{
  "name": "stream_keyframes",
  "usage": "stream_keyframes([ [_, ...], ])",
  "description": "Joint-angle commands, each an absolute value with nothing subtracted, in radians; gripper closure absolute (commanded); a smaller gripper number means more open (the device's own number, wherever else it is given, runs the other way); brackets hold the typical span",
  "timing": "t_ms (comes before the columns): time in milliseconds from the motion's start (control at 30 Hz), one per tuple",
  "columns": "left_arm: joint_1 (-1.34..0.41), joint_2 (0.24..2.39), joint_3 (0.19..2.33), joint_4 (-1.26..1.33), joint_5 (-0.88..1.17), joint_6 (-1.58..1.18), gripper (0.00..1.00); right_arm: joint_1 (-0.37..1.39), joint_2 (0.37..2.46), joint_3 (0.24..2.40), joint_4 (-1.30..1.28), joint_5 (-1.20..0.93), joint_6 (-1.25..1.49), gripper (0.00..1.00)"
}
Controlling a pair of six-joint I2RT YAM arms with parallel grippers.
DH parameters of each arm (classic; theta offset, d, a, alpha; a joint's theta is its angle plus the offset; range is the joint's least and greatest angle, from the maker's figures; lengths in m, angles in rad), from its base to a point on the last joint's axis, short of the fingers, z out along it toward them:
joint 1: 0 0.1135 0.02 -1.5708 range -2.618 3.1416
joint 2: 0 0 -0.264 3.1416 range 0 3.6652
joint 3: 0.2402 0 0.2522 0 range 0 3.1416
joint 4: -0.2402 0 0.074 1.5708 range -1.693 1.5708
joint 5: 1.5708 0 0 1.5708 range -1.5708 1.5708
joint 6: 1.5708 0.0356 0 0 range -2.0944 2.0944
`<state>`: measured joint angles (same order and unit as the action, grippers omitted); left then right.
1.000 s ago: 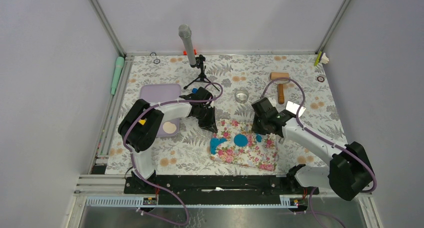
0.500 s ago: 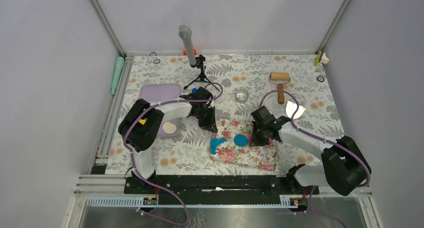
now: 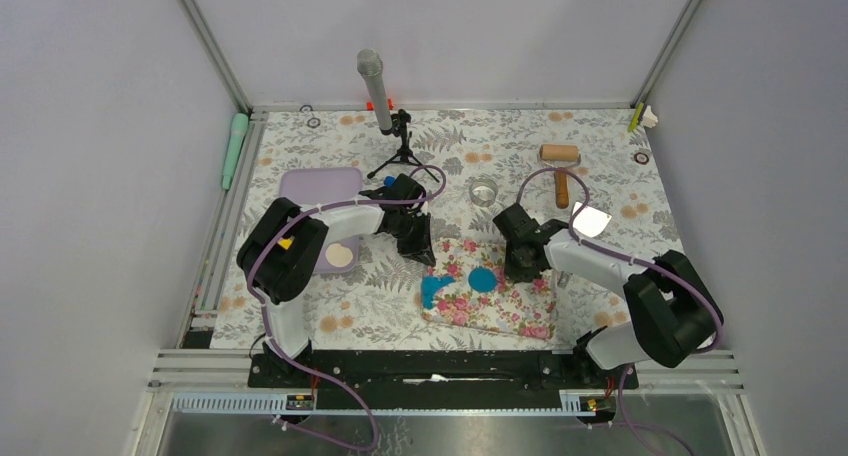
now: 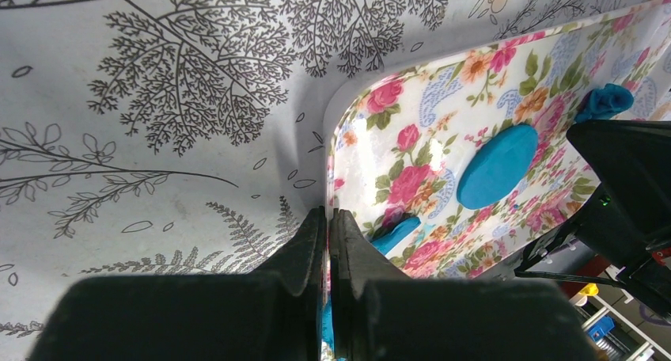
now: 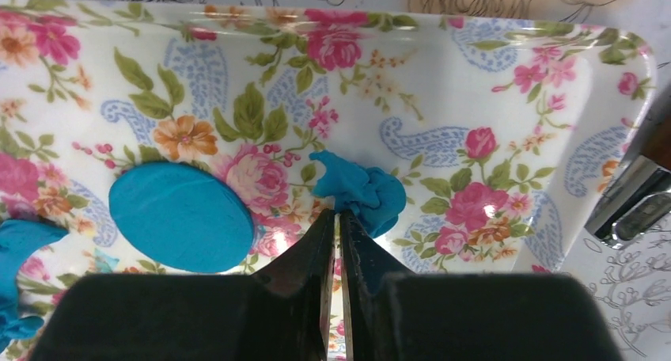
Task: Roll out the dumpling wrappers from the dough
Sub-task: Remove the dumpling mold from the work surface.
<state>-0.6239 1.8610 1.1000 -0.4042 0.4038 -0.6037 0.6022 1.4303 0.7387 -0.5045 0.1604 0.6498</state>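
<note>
Shut tight, my left gripper (image 4: 328,214) is sitting at the floral mat (image 4: 411,131) edge, beside a dough scrap (image 4: 393,234). One dumpling wrapper (image 4: 497,165) is lying mid-mat. My right gripper (image 5: 336,217), likewise shut, is touching the crumpled dough lump (image 5: 360,191).

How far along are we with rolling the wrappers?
Done: one round wrapper lies flat on the floral mat. In hand: the right end effector, shut, has its tips at a small dough lump; the left end effector is shut at the mat's edge. Left: that lump and the ragged scrap are unrolled; the roller lies apart on the table.
</note>
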Motion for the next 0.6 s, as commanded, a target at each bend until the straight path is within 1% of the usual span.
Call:
stream_keyframes([
  [0,-0.621,1.909,1.083,-0.439,0.334,-0.594,1.00,0.607,1.451,0.793,-0.558,0.265,0.642,0.87],
  [267,-0.621,1.913,1.077,-0.433,0.343,-0.597,1.00,0.607,1.412,0.805,-0.548,0.328,0.655,0.86],
  [567,-0.621,1.905,1.077,-0.443,0.328,-0.592,1.00,0.607,1.384,0.798,-0.543,0.222,0.640,0.85],
])
